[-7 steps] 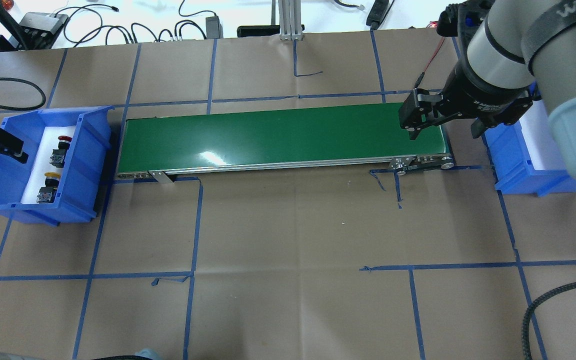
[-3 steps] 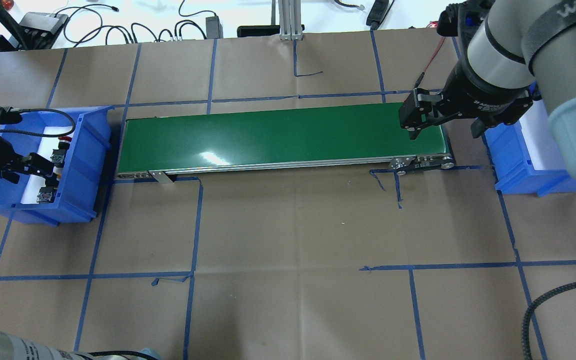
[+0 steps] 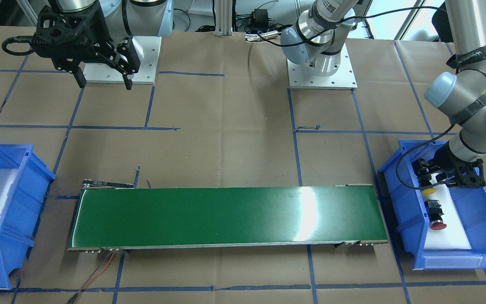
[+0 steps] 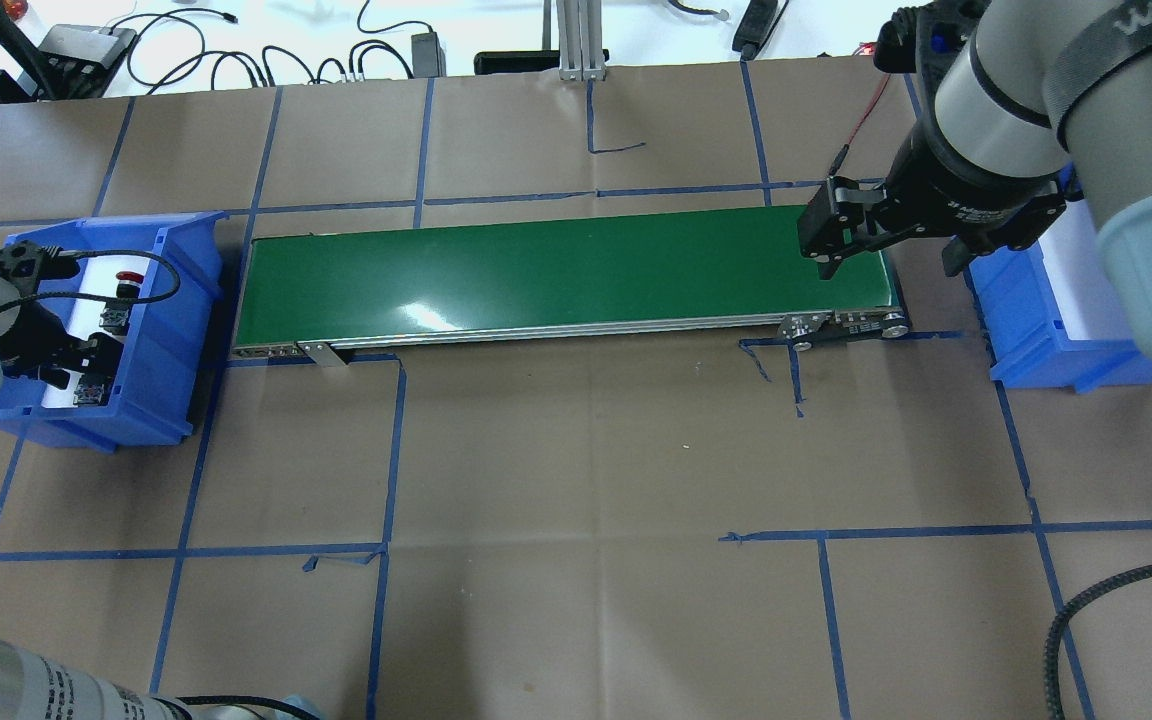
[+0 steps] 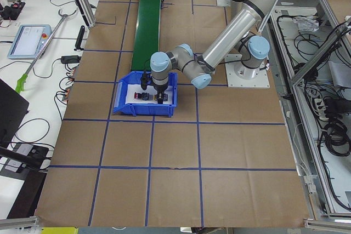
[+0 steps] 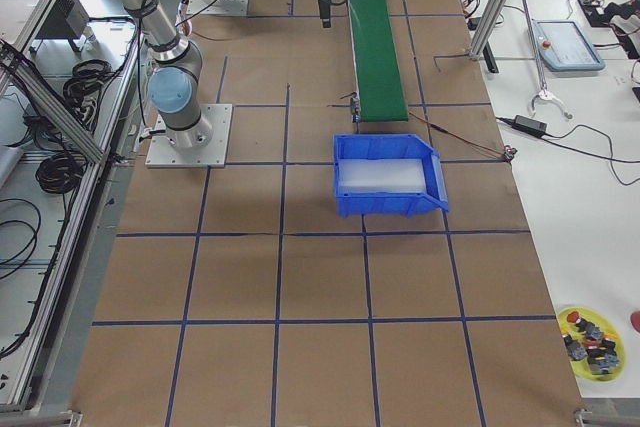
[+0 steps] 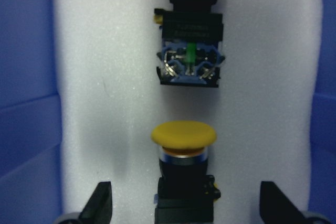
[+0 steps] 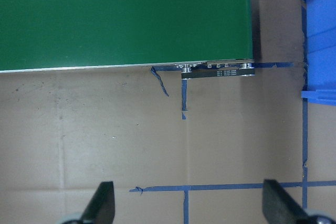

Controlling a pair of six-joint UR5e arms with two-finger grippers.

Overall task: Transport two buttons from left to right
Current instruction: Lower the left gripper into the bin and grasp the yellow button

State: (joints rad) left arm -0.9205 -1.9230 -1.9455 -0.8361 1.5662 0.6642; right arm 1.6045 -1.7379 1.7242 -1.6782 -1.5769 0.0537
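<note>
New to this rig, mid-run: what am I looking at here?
Two robot arms work at a table. Four fixed cameras watch: overhead behind the robot, facing it, and one at each table end; each wrist carries another. A green conveyor belt lies between the blue left bin and right bin. The left bin holds a yellow button and a red button on white foam. The left arm has its jaws open either side of the yellow button. The right arm hovers near the belt's right end, jaws open, empty.
</note>
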